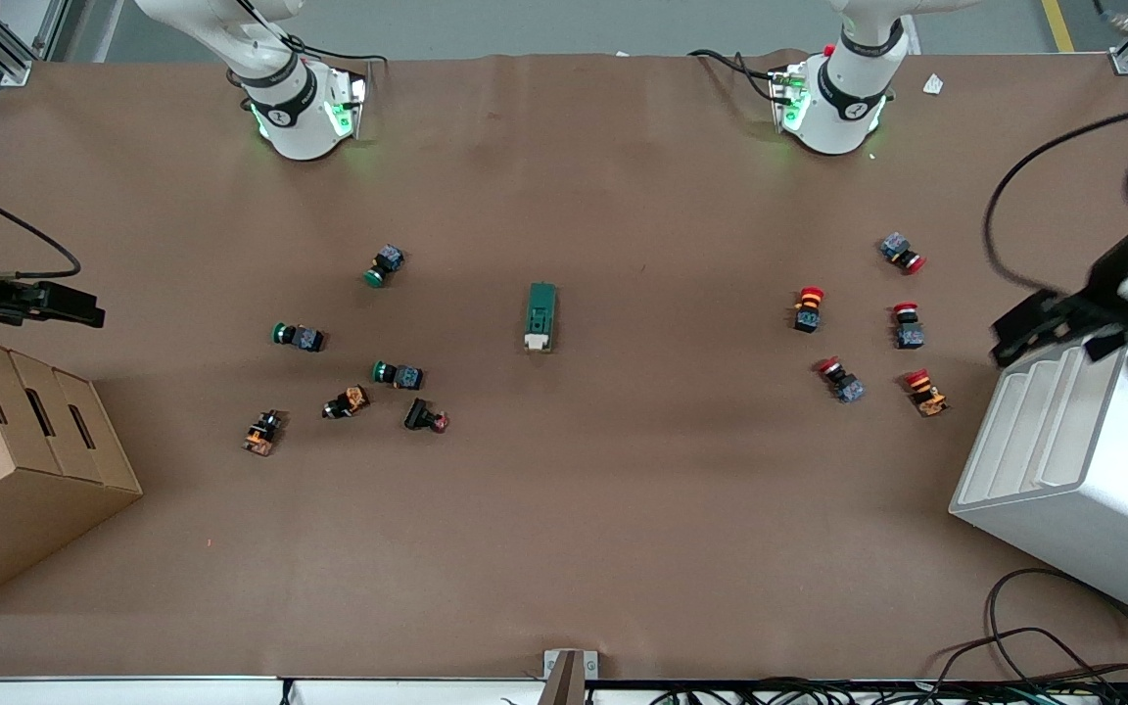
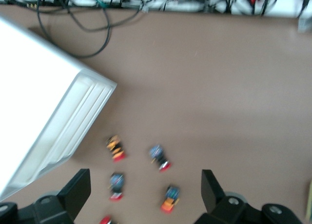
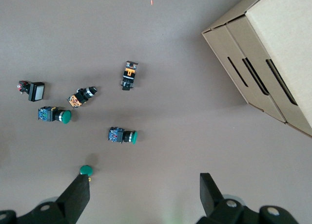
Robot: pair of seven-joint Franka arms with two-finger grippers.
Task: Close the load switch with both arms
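The load switch (image 1: 540, 315) is a dark green oblong block with a white lever piece at the end nearer the front camera. It lies alone at the middle of the table and only its edge shows in the left wrist view. My left gripper (image 1: 1039, 328) is up in the air at the left arm's end of the table, over the edge of a white box, open and empty (image 2: 144, 190). My right gripper (image 1: 70, 304) is up in the air at the right arm's end, over a cardboard box's edge, open and empty (image 3: 144, 195).
Several red push buttons (image 1: 809, 308) lie toward the left arm's end, beside the white box (image 1: 1083, 460). Several green and dark push buttons (image 1: 398, 374) lie toward the right arm's end, beside the cardboard box (image 1: 16, 460). Cables lie at the table's front corner.
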